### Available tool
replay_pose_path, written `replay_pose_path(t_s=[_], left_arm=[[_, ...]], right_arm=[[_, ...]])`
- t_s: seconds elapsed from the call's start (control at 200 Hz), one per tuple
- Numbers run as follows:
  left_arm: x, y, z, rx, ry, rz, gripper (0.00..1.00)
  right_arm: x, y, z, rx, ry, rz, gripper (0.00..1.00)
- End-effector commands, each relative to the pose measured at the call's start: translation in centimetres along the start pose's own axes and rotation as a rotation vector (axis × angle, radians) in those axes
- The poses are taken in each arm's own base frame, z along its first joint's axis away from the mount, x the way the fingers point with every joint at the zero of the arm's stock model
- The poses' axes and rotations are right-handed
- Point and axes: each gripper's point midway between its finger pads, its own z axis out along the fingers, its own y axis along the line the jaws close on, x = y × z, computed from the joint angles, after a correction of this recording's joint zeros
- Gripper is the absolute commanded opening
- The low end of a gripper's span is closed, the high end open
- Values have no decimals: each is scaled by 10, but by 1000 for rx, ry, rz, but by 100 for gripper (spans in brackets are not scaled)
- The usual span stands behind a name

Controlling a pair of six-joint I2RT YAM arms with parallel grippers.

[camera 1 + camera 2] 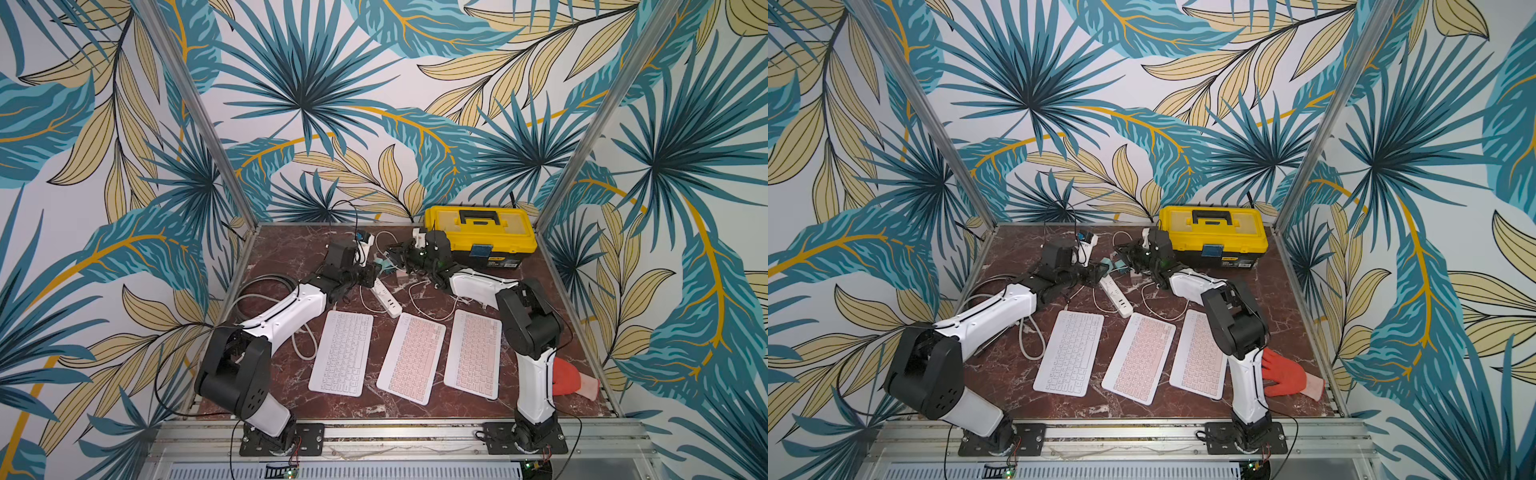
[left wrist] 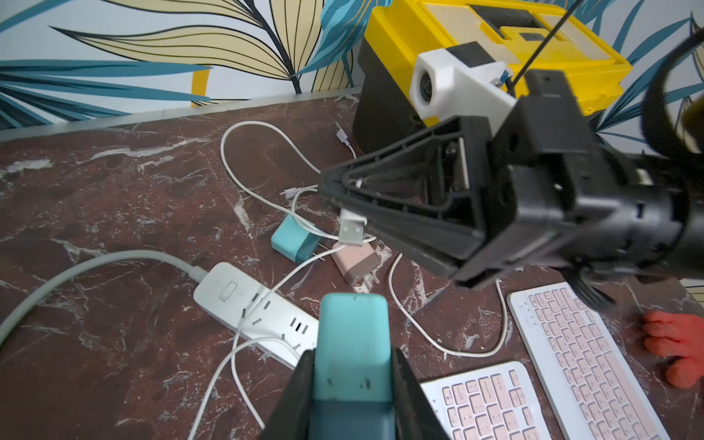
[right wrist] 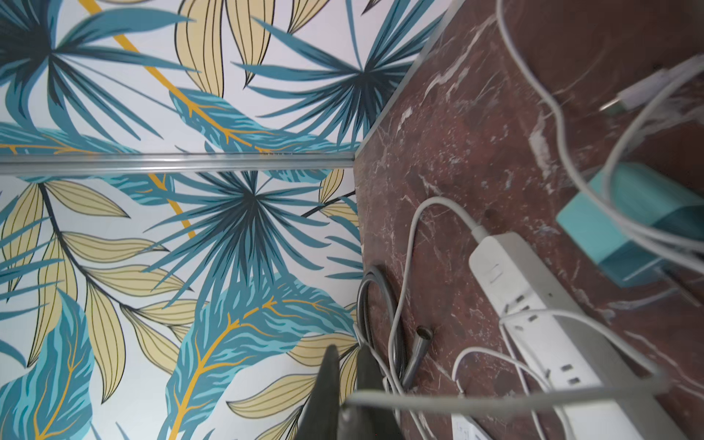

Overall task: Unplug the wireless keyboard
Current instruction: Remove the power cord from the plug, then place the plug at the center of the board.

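While the left fingers (image 2: 299,392) are clamped on a teal charger (image 2: 352,335) held off the desk (image 1: 291,249) near the power strip (image 2: 247,304), the right fingers (image 2: 337,186) are closed tight on a white cable (image 3: 457,398). Its USB plug (image 2: 351,230) hangs free just past the tips. Keyboards lie side by side near the arm bases: white keyboard (image 1: 341,353), middle pink keyboard (image 1: 412,357), right pink keyboard (image 1: 473,353). Can't tell which one the pinched cable runs to.
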Motion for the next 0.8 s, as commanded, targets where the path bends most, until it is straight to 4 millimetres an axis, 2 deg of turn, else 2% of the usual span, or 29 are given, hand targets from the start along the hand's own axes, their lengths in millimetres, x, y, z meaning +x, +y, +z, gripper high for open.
replay_pose_path(t_s=[0.0, 0.05, 0.16, 0.391, 0.601, 0.796], left_arm=[[-27, -21, -17, 90, -117, 13, 0], [-25, -22, -19, 99, -121, 16, 0], [-24, -12, -21, 83, -119, -22, 0], [-29, 24, -26, 12, -137, -131, 0], [-34, 56, -27, -38, -148, -231, 0], [-34, 83, -15, -86, -141, -320, 0]], right_arm=[[-20, 2, -7, -31, -91, 27, 2], [-25, 2, -8, -39, -91, 35, 2], [-30, 7, -10, -42, -94, 5, 2], [-24, 18, -20, 15, -71, -139, 2], [6, 34, -30, 126, 38, -406, 3], [29, 44, -43, 166, 120, -570, 3]])
